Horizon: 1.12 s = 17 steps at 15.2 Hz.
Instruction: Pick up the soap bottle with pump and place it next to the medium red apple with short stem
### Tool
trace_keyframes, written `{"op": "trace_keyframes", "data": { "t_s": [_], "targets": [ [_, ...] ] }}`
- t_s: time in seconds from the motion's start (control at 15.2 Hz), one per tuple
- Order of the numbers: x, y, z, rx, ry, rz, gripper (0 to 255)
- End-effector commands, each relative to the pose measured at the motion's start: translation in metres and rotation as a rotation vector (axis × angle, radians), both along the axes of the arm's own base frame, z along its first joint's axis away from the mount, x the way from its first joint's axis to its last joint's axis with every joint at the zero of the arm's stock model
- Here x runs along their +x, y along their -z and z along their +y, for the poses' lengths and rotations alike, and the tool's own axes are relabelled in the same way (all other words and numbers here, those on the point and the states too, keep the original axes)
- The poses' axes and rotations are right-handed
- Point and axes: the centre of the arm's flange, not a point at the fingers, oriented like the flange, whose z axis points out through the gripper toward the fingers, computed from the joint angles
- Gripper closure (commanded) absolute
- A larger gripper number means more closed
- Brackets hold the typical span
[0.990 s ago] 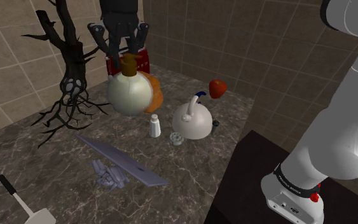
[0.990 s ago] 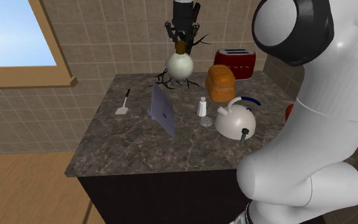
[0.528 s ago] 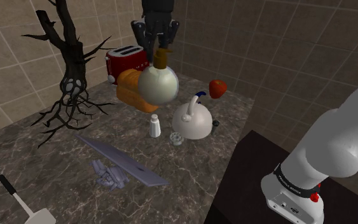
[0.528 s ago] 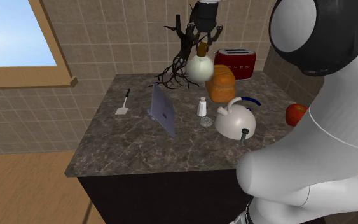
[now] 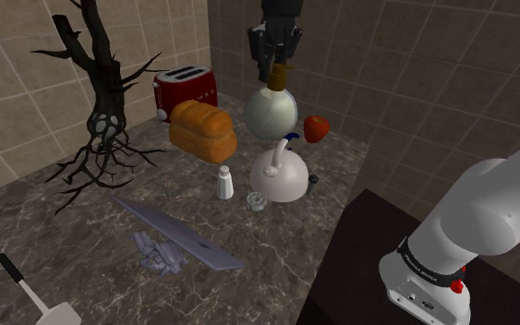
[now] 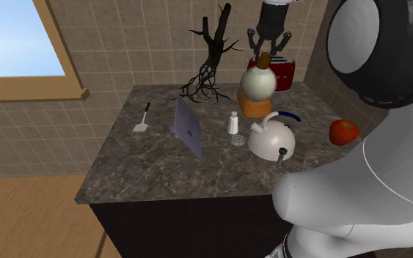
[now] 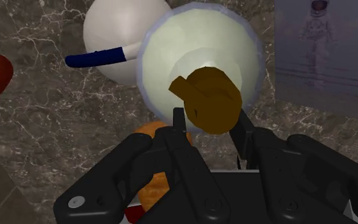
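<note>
The soap bottle [image 5: 272, 114] is a round pale-green globe with a brown pump top. It hangs in the air above the counter, and my gripper [image 5: 276, 70] is shut on its brown pump neck. In the second exterior view the soap bottle [image 6: 258, 83] hangs under the gripper [image 6: 267, 56], in front of the bread. In the wrist view the black fingers [image 7: 185, 150] clasp the brown pump [image 7: 208, 100] above the globe. The red apple [image 5: 317, 128] lies on the counter by the wall, just beyond the white kettle [image 5: 279, 175]. In the second exterior view the apple [image 6: 342, 132] sits at the counter's right.
A loaf of bread [image 5: 202, 131] and a red toaster [image 5: 185, 89] stand at the back. A black tree-shaped ornament [image 5: 101, 102] fills the shoulder view's left. A white salt shaker [image 5: 224, 182], a flat picture panel [image 5: 176, 233] and a spatula [image 5: 31, 291] lie on the dark marble counter [image 5: 276, 249].
The gripper has carried the soap bottle to the shoulder view's right, from in front of the toaster and bread to a spot above the kettle, close to the apple.
</note>
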Motion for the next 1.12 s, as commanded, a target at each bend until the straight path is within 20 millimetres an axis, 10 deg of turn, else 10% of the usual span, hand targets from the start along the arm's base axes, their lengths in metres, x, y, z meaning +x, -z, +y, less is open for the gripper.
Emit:
{"op": "trace_keyframes", "data": {
  "t_s": [0.0,1.06],
  "targets": [
    [-0.006,0.001,-0.026,0.001,-0.002,-0.001,255],
    [-0.038,0.000,-0.235,0.001,-0.002,-0.001,255]
  ]
}}
